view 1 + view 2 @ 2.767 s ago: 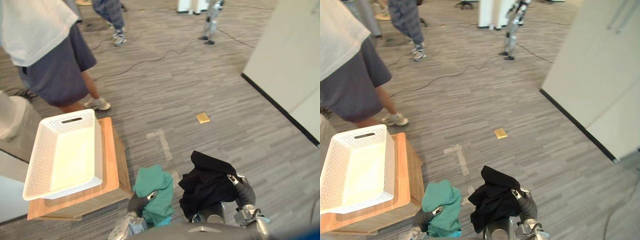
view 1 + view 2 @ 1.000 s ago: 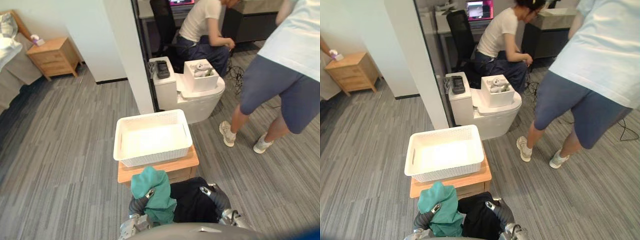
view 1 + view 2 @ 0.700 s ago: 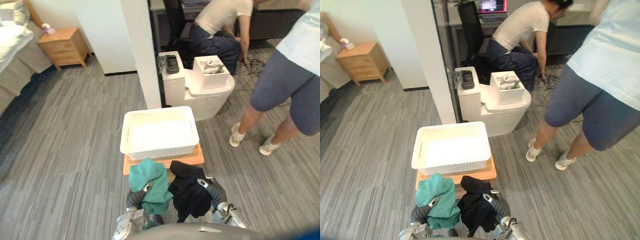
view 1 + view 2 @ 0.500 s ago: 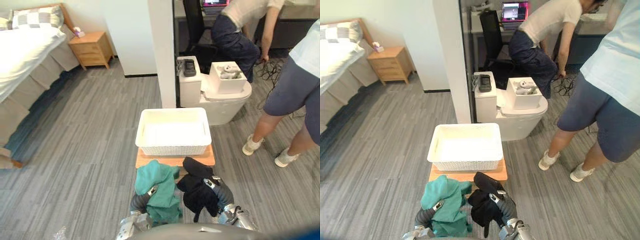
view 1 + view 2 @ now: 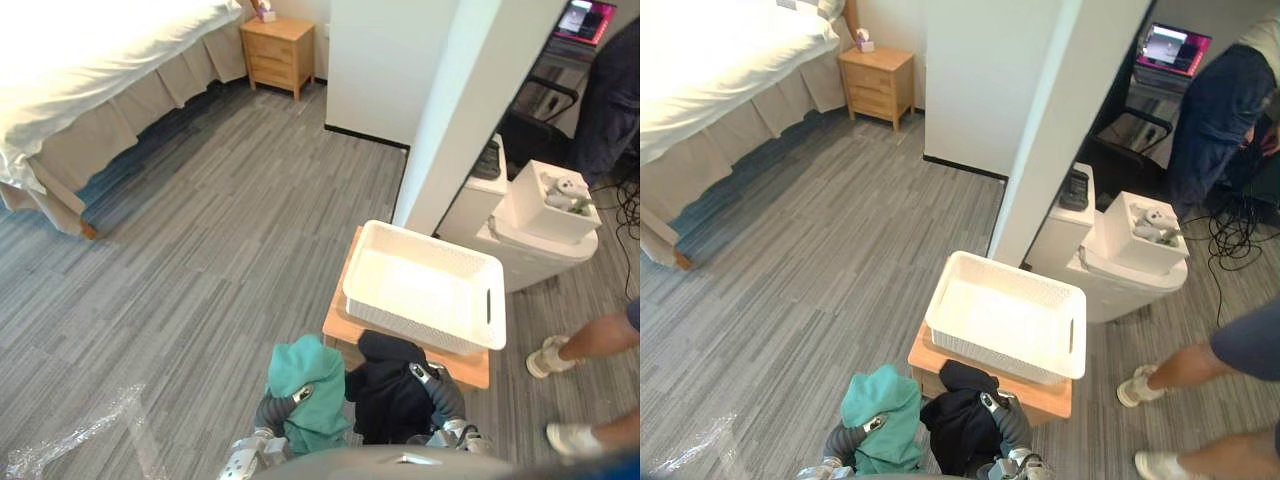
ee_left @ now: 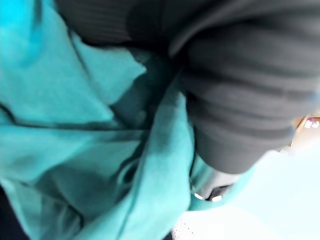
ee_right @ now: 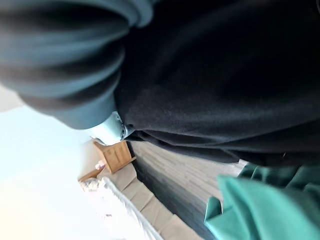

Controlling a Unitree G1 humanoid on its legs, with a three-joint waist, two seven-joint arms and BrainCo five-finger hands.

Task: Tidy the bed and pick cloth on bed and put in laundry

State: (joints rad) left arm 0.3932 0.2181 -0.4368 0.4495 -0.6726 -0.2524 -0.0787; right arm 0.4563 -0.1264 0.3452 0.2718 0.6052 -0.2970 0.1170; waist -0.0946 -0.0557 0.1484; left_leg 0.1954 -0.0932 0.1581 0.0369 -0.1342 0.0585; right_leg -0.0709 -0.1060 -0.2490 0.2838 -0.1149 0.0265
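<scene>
Your view has swung since a moment ago: the basket (image 5: 412, 330) on its wooden worktop (image 5: 340, 322) now lies at 1 o'clock from your hands, and the bed (image 5: 110, 40) at 10 o'clock. Your left hand (image 5: 296, 396), at 6 o'clock, has its fingers closed on the teal cloth (image 5: 305, 370). Your right hand (image 5: 425, 377), just beside it, grips the black cloth (image 5: 385, 395). Both cloths are short of the basket.

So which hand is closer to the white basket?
Right. The right hand, holding the black cloth, is just before the near side of the basket; the left hand, holding the green cloth, is farther off to its left.
</scene>
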